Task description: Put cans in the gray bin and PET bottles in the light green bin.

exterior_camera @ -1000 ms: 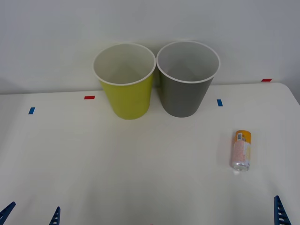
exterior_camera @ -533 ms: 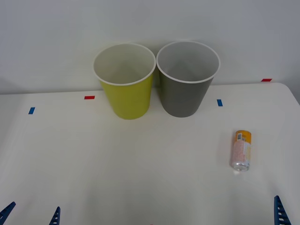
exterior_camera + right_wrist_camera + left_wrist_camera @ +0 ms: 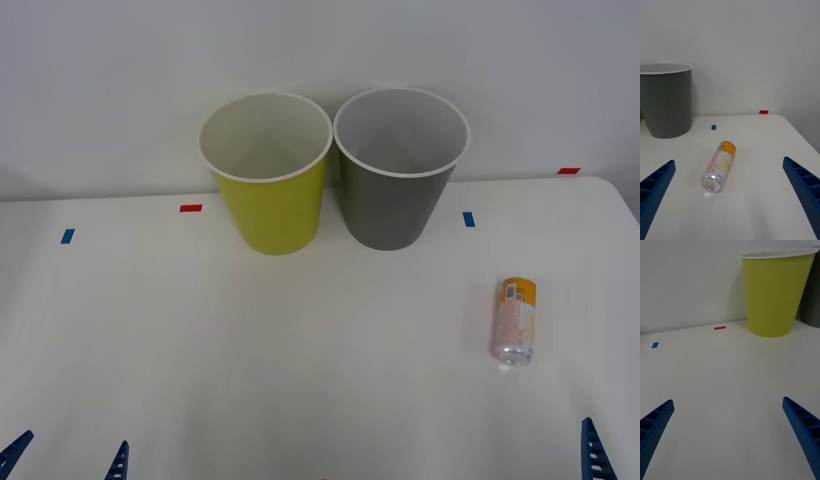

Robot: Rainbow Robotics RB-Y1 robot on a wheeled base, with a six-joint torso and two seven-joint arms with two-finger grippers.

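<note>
The can (image 3: 515, 321) lies on its side on the white worktop (image 3: 300, 350), near the right edge and apart from everything else. Its long axis runs from the near edge toward the far edge: the silver top faces the near edge, the orange band the far edge. Bare worktop surrounds it; nothing stands between it and the bins. A blue tape mark (image 3: 468, 218) lies beyond it, and a red tape mark (image 3: 568, 171) sits at the far right corner. The gray bin (image 3: 398, 170) stands upright at the far edge, the light green bin (image 3: 268, 175) just beside it on the left. The right tool (image 3: 730, 195) is spread open at the near edge, close to the can. The left tool (image 3: 728, 435), also spread open, hangs at the near left edge.
</note>
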